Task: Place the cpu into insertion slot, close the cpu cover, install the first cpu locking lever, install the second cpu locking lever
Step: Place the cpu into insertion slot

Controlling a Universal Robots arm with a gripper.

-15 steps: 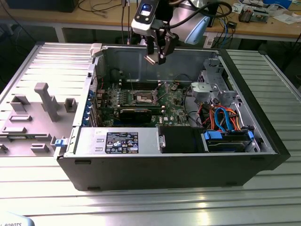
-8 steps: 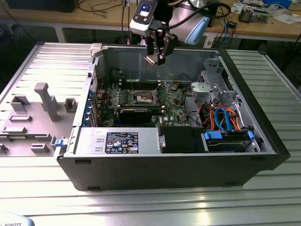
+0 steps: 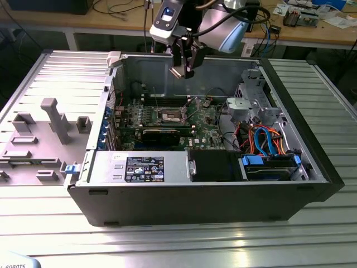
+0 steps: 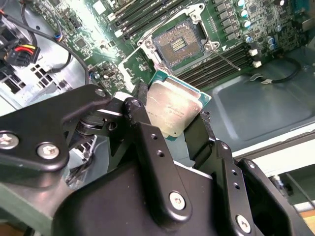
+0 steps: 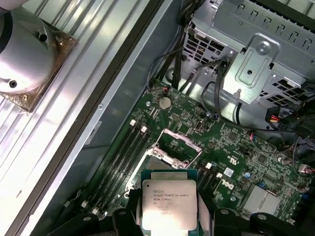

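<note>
Black fingers of the gripper fill the foreground in both wrist views, clamped on two opposite edges of the cpu. The chip sits flat between them with its dull silver top facing the cameras and a green border showing around the metal.

In the first wrist view the cpu hangs above the motherboard, apart from it and just short of the insertion slot. The slot's dark centre and shiny rim are bare in the second wrist view. The cpu cover appears to be tilted up off the slot at its far side, though the angle is hard to judge.

In the exterior view the gripper is in the upper middle of the frame, above the open computer case, with the insertion slot lower down near the centre. A graphics card lies just below the slot, and a drive cage stands to the exterior view's right. The case rests on a ribbed metal table, with a grey fixture at the exterior view's left.
</note>
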